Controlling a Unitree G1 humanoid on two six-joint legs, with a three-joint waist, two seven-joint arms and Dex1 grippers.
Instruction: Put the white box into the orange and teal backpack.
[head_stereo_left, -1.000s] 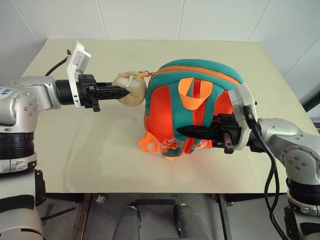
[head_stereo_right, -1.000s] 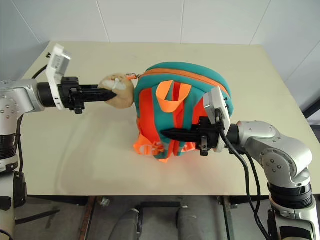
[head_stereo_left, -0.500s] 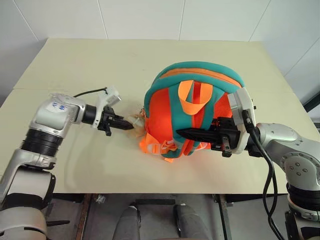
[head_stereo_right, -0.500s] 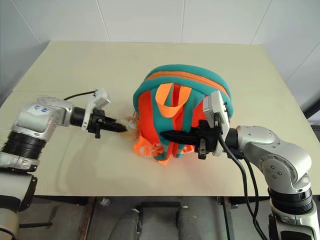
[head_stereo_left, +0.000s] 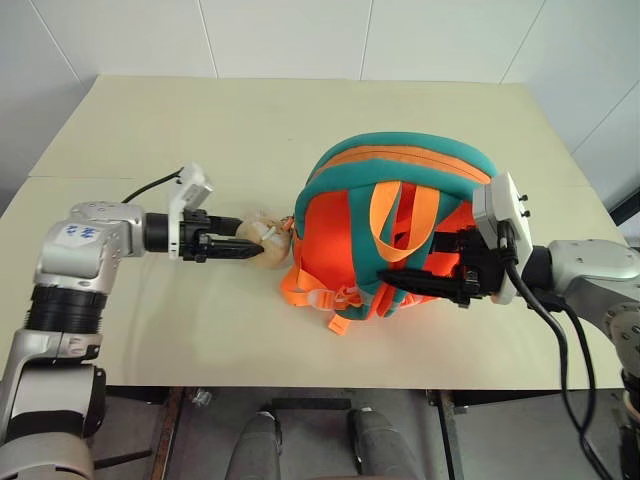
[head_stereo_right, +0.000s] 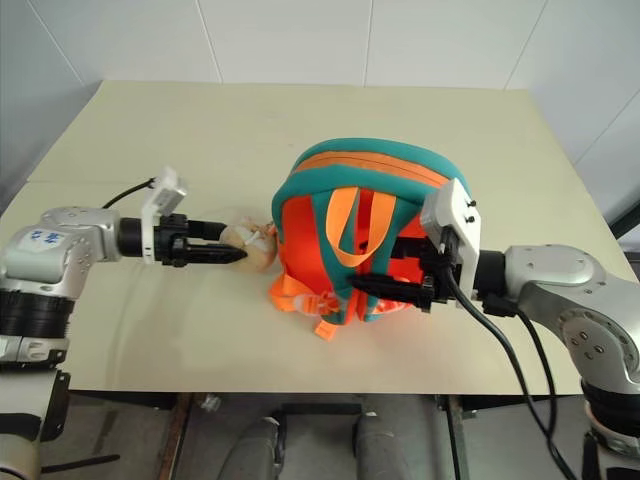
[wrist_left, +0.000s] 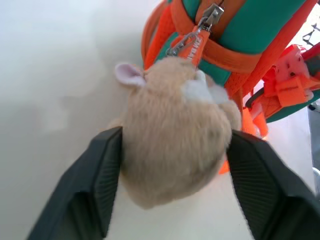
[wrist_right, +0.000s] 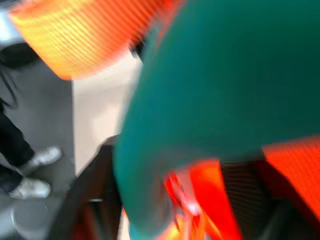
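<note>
The padded orange and teal backpack (head_stereo_left: 400, 230) sits zipped on the beige table (head_stereo_left: 200, 120), so the packing looks finished, with the left claw (wrist_left: 170, 200) spread around the beige plush bear (wrist_left: 175, 145) and the right claw (head_stereo_right: 375, 288), fingers parted, at the teal straps.

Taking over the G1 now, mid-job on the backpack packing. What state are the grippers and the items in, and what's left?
Left gripper: open, fingers either side of the plush bear clipped to the backpack; contact unclear.
Right gripper: open, at the strap side, a teal strap between its fingers.
Orange and teal backpack: lying on the table, straps up, looks bulky.
White box: I cannot tell whether it is inside.
Left: probably confirm the box is in, then pull both arms clear.
</note>
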